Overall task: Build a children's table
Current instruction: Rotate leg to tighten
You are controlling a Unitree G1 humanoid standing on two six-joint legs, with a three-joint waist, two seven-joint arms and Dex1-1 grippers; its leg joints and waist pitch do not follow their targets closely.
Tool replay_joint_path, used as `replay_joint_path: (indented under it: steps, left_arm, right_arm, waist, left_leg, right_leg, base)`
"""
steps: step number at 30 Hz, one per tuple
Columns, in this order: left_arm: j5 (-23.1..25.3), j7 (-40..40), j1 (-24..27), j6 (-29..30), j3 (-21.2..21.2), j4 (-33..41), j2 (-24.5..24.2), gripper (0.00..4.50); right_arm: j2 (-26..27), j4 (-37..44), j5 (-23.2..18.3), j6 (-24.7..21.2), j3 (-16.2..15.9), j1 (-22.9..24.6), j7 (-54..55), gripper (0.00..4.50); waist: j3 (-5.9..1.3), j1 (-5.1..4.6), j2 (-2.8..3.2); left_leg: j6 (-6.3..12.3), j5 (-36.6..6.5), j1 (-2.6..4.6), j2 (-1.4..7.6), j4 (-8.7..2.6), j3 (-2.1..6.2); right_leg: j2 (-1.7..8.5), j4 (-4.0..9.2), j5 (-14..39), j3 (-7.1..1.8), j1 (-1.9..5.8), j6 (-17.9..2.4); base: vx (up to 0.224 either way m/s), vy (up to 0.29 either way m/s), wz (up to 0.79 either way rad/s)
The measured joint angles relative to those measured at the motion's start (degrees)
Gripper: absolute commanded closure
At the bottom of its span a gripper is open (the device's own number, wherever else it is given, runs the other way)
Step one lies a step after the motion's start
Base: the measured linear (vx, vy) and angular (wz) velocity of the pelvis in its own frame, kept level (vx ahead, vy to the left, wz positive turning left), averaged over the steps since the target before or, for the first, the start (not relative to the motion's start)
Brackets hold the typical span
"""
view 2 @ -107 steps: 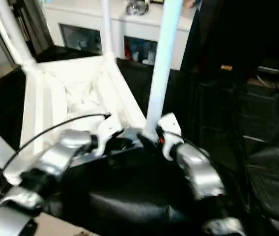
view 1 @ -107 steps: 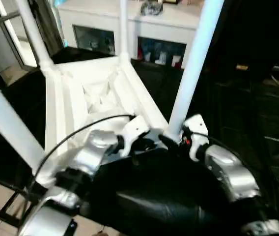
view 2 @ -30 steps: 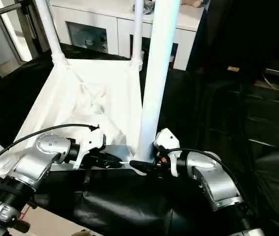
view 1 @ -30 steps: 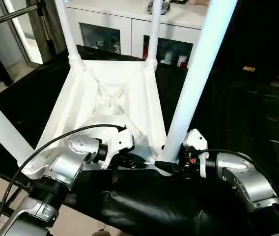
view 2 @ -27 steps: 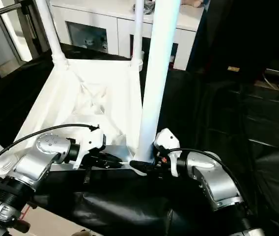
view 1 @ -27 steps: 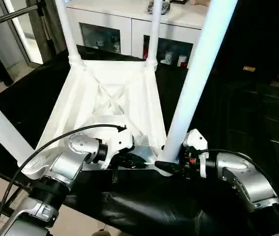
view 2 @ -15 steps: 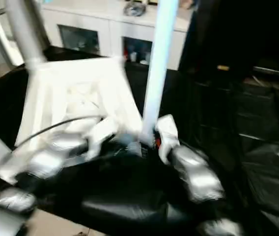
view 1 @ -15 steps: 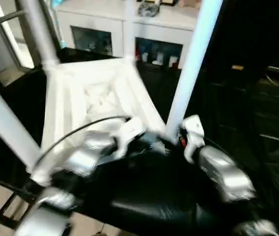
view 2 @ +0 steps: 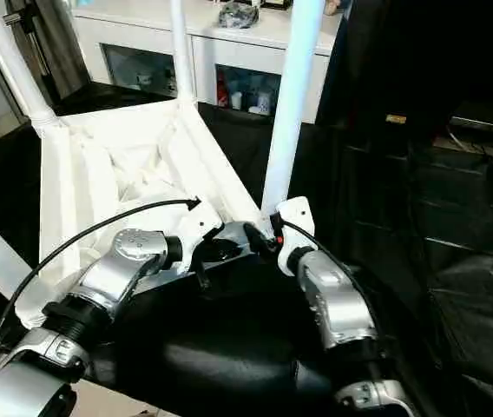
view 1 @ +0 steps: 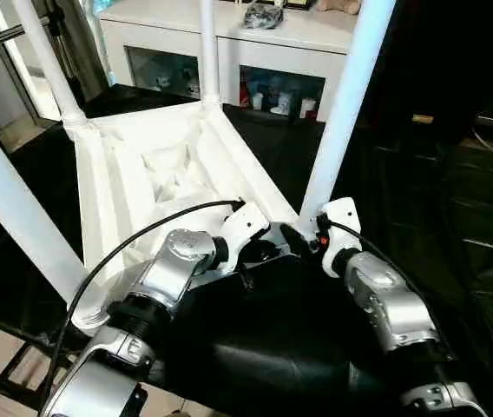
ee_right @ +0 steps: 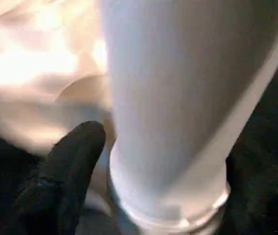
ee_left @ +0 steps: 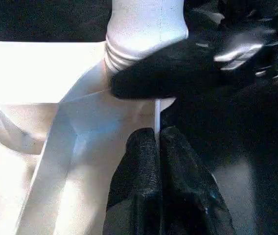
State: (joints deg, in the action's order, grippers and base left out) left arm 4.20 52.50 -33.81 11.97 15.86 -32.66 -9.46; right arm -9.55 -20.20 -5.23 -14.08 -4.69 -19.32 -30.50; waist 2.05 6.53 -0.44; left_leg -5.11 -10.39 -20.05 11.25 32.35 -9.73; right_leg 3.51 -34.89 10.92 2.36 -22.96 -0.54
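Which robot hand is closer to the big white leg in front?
Right. The right gripper has its fingers on either side of the leg at its base; the left gripper pinches the tabletop's edge beside it.

White children's table (view 1: 155,174) lies upside down, ribbed underside up, four tapered legs standing upright.

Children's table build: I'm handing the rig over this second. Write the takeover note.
Left end effector: shut on the thin near rim of the white plastic ribbed tabletop, which lies upside down.
Right end effector: shut on the base of the near-right white tube leg, at its corner socket.
Done: all four legs stand up from the corner sockets, including the far-left leg, far-right leg and near-left leg.
Left: I cannot tell whether the near-right leg is fully seated, so check it. Then the table probably needs turning onto its legs.
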Motion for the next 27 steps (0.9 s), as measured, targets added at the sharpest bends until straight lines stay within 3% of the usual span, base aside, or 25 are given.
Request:
replay_joint_path:
  steps: [6,9,13,21,27]
  left_arm:
    - [-1.49,8.59,2.75,-2.34,0.43,3.62,-4.65,4.5]
    - [-2.41,12.31,3.7,-3.03,0.89,5.12,-6.25,4.5]
    - [-3.73,17.47,4.75,-3.44,1.57,6.94,-8.38,4.5]
    - [-4.55,19.77,5.82,-3.44,1.86,8.75,-9.88,4.5]
    - [-4.01,16.32,5.71,-2.82,1.52,8.2,-8.89,4.5]
  right_arm:
    - [-6.02,4.55,-3.24,-0.39,-2.44,3.04,-13.37,0.72]
    - [-8.3,5.98,-3.81,-0.43,-3.9,3.45,-18.37,0.72]
    - [-10.99,7.86,-4.64,-0.36,-5.65,3.96,-24.82,1.06]
    - [-11.25,8.34,-6.02,-0.96,-6.11,4.24,-27.03,1.72]
    - [-9.32,8.04,-5.05,-1.96,-5.2,4.3,-22.36,1.78]
  waist:
    - [0.07,0.09,0.02]
    - [0.12,0.55,0.0]
    - [0.17,1.32,-0.07]
    - [0.2,1.6,-0.12]
    - [0.2,1.55,-0.12]
  left_leg:
    - [0.0,0.0,-0.04,0.03,-0.01,0.0]
    - [0.01,0.0,-0.02,0.02,0.06,0.0]
    - [0.04,-0.02,-0.02,0.03,0.05,-0.01]
    - [0.04,-0.02,-0.03,0.05,0.07,-0.02]
    - [0.02,0.0,-0.03,0.05,0.08,-0.02]
  right_leg:
    - [-0.01,-0.02,0.03,0.05,-0.05,-0.03]
    - [0.03,-0.01,0.03,0.04,-0.08,-0.03]
    - [0.03,0.01,0.05,0.07,-0.12,-0.01]
    - [0.02,-0.02,0.05,0.07,-0.17,-0.02]
    - [0.02,-0.07,0.04,0.06,-0.09,-0.04]
  base:
    - [0.0,0.0,0.0]
    - [0.0,0.0,0.0]
    - [0.0,0.0,0.0]
    - [0.0,0.0,0.0]
    - [0.0,0.0,0.0]
